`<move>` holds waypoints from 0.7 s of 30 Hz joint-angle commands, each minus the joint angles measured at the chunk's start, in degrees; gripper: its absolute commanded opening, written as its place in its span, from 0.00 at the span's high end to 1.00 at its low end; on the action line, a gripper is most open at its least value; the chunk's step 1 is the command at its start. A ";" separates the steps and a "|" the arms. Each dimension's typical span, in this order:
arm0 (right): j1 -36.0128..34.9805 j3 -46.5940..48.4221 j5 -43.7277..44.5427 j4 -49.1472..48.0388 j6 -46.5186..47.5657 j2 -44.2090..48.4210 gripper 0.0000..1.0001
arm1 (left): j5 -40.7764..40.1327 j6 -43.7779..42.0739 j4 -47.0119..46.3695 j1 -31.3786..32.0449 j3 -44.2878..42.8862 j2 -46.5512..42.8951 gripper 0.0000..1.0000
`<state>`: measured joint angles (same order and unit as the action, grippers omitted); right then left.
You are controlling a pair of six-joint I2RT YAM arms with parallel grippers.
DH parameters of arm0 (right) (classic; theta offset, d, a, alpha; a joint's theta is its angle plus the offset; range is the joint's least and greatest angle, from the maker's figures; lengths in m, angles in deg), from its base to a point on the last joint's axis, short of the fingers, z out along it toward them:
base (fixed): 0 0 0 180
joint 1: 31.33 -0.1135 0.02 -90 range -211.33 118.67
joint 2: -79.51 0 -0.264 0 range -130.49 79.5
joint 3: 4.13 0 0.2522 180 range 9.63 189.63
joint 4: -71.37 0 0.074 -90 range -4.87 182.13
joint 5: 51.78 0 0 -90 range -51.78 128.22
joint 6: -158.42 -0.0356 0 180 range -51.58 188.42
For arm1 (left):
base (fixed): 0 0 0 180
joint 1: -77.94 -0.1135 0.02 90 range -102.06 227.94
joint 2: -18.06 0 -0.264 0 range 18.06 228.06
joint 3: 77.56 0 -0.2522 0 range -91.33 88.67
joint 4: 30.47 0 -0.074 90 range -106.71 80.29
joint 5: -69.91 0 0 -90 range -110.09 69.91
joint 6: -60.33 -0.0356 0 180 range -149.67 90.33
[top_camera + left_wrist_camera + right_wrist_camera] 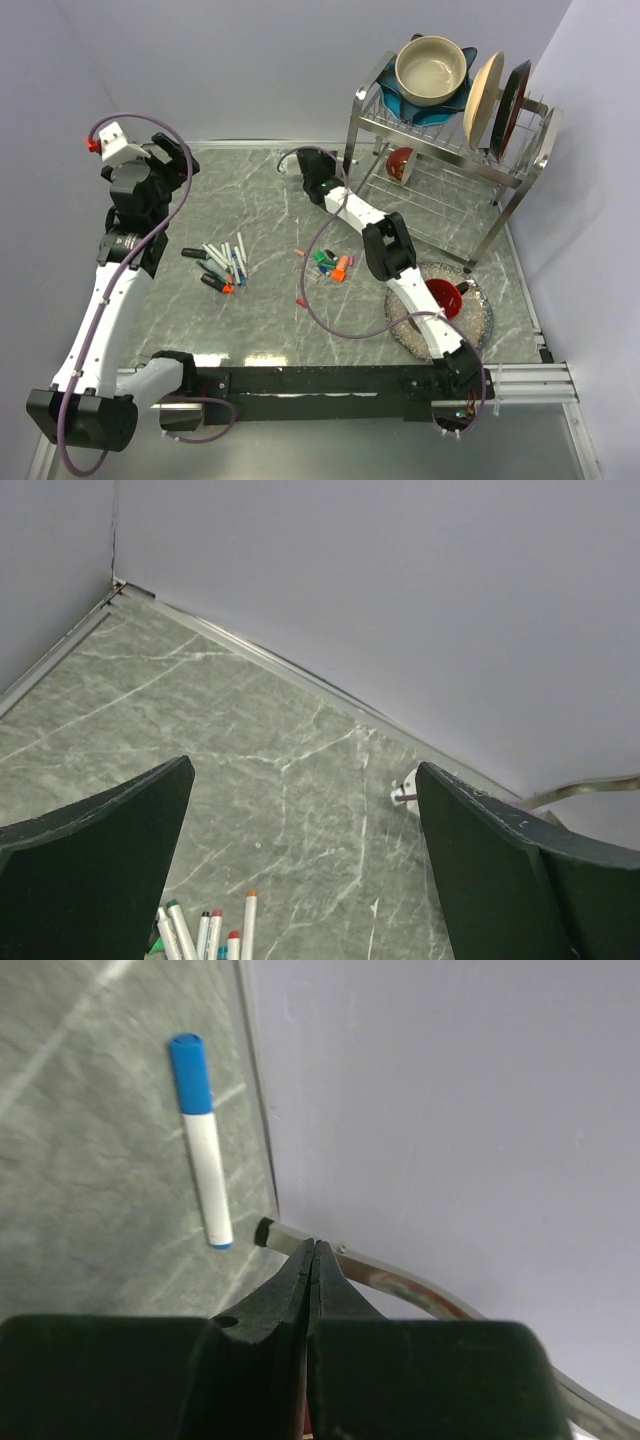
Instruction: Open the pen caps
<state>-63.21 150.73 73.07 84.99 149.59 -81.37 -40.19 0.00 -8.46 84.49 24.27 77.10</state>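
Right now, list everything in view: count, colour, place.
markers: about eight, white, left of centre
pen caps: cluster, mixed colours, centre
capped marker: one, blue cap, by far wall
rack: one, metal, far right
bowl: one, beige, atop rack
dish: one, teal, under bowl
plates: two-plus, beige and dark red, in rack
cup: one, red, lower rack
tray: one, glittery, near right
small bowl: one, red, on tray
table: one, green marble
left gripper: black, open, far left
right gripper: black, shut, by far wall
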 commanded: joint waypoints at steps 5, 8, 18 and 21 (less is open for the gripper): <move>1.11 1.46 1.10 -6.00 3.03 -1.10 0.95 | 2.52 1.53 -0.43 -0.22 -3.62 3.09 0.01; 1.38 1.90 0.13 -5.40 1.90 -1.19 0.93 | 3.31 1.79 -0.86 -0.31 -4.68 4.49 0.01; 2.26 -0.12 -3.56 -3.73 -6.45 3.28 0.92 | 6.30 -7.16 0.27 -0.57 -6.97 6.61 0.01; 2.52 -1.09 -3.82 -3.73 -8.48 4.69 0.92 | 8.22 -8.75 1.59 -1.01 -6.44 5.73 0.01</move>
<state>-61.73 150.53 70.29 82.21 145.74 -81.33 -35.10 -4.18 -7.89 84.14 19.97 84.21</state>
